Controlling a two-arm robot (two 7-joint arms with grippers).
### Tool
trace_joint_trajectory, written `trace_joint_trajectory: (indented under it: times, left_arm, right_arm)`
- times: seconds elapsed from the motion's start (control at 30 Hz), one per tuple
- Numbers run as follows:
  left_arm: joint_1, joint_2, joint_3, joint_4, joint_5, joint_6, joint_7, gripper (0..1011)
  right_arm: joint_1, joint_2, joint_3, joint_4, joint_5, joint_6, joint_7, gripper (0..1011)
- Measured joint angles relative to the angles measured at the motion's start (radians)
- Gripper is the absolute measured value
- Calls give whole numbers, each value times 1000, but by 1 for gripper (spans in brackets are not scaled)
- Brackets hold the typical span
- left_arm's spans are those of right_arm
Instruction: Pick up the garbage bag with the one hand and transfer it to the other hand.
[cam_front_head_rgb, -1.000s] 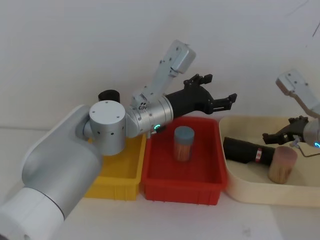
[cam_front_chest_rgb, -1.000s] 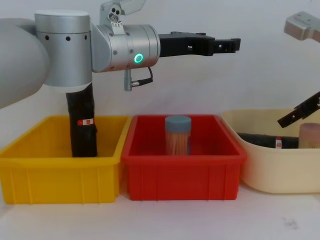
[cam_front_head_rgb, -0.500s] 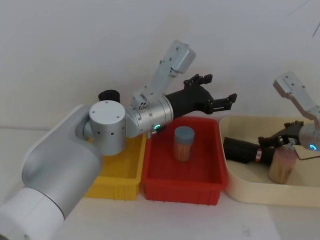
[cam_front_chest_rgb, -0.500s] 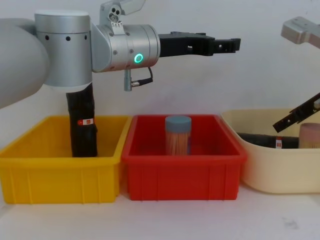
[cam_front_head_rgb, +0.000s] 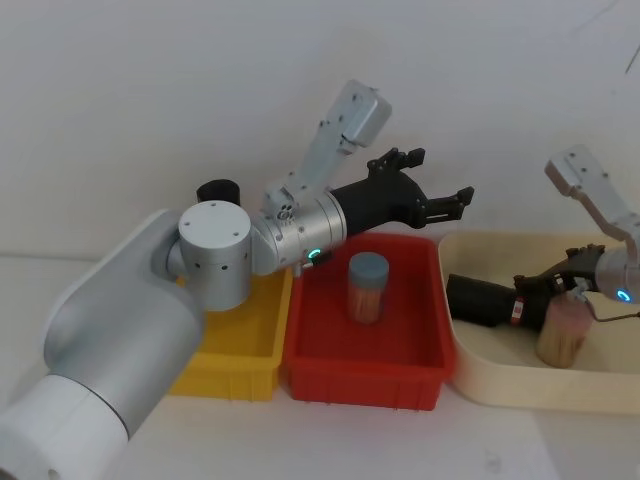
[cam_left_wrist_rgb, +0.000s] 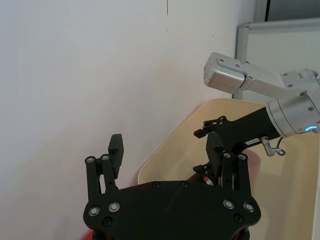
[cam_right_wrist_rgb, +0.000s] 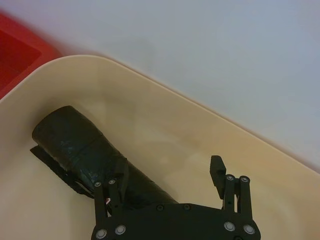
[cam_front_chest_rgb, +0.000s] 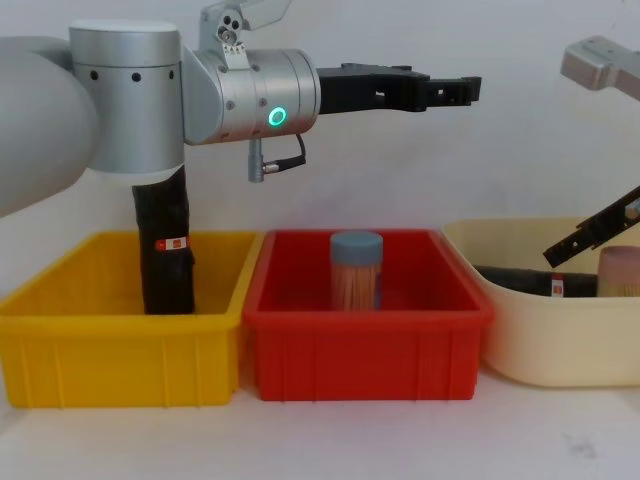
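Your bag (cam_front_head_rgb: 480, 300) lies on its side in the cream tub (cam_front_head_rgb: 500, 390), long axis running across the tub: its blunt end points toward the red bin (cam_front_head_rgb: 360, 375) and its red-labelled end toward the pink-lidded jar (cam_front_head_rgb: 563, 330). It is a matt black cylinder of crinkled plastic; in the right wrist view you can see a loose flap jutting out beside the blunt end. The right gripper (cam_front_head_rgb: 535, 287) hangs over the labelled end with its fingers spread wide and nothing between them. One finger crosses in front of the roll, but you cannot tell whether it touches. The gripper's body hides the bag's near end in that view, and the tub's wall cuts off its underside in the chest view. The left gripper (cam_front_head_rgb: 440, 175) is held high above the red bin's back edge, fingers apart and empty. Below it stands a blue-lidded jar (cam_front_head_rgb: 366, 288). A second black roll (cam_front_chest_rgb: 163, 250) stands upright in the yellow bin (cam_front_chest_rgb: 100, 350), its top showing above the left arm in the head view.
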Motion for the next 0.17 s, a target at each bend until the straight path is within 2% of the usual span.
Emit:
trace_joint_trajectory:
  times: [0.17]
  left_arm:
    - [0, 0, 0, 0, 0, 0, 0, 1001]
  right_arm:
    - [0, -1, 1, 1, 1, 2, 0, 1002]
